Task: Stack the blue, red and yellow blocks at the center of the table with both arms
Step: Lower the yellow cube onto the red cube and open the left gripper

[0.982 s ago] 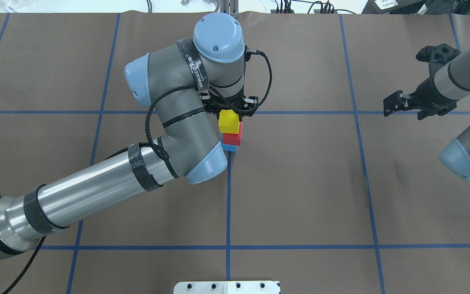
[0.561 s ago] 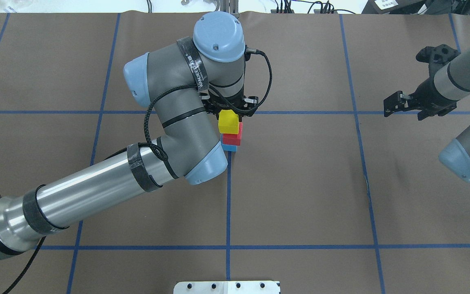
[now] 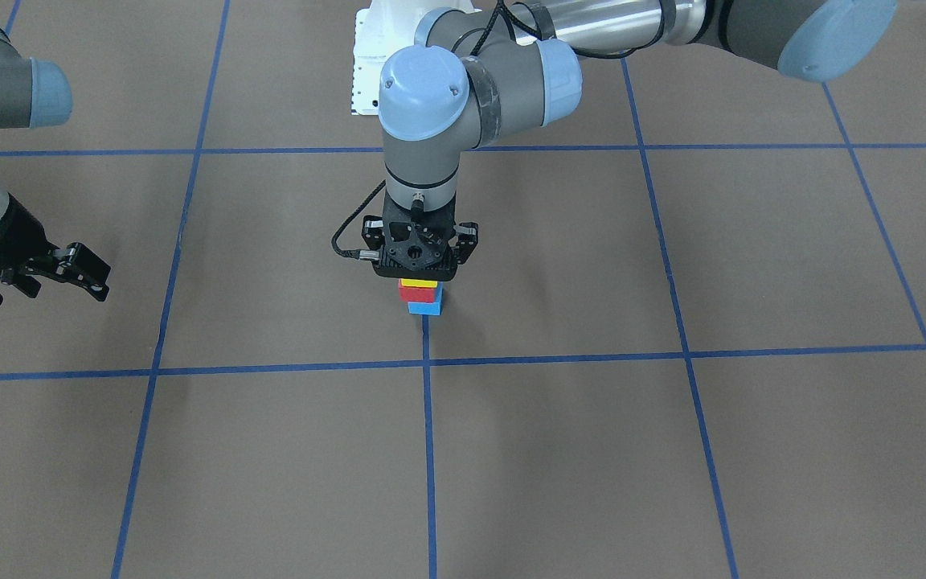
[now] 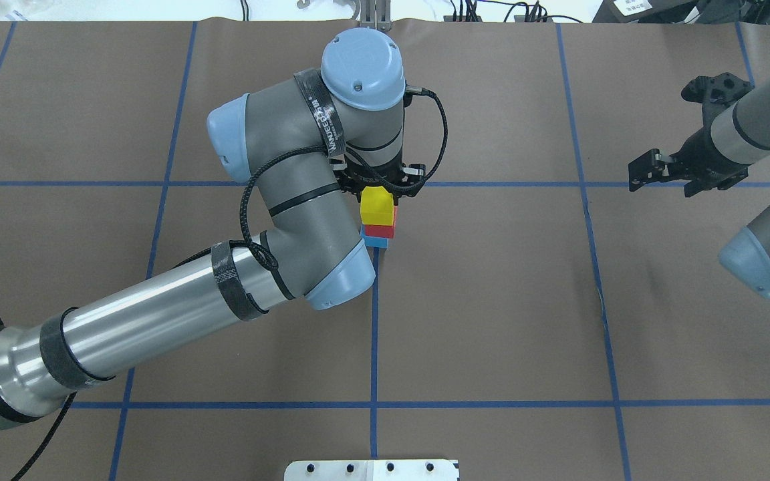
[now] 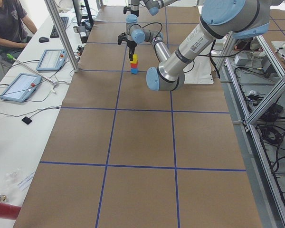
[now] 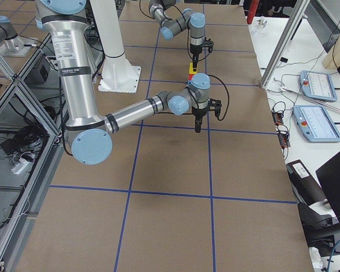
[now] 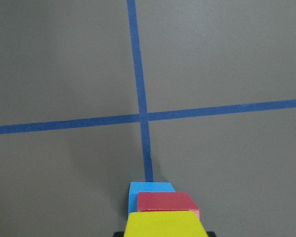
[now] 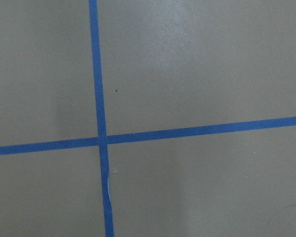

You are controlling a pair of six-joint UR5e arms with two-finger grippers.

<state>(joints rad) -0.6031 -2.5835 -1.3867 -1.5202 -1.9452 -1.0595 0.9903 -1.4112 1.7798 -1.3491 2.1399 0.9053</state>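
Left gripper [image 3: 419, 272] tops the yellow block [image 4: 377, 206] (jaws hidden, cannot tell). Best to leave straight up, sparing the red block [image 4: 379, 231] and blue block [image 4: 377, 242] beneath it. Right gripper [image 4: 662, 184], well apart, gapes.

The overhead view looks forward and steeply down, with the block stack [image 4: 378, 219] just above frame centre. The front-facing view looks from the opposite side of the stack, also steeply down and somewhat farther back, so both share the stack and the table [image 3: 592, 450] around it. The two side views look along the table from either end, from high up, with the stack small and far. The left wrist camera hangs just above the stack, looking past it to a tape crossing [image 7: 143, 117]. The right wrist camera, well apart from the stack, looks down at close range on bare table.
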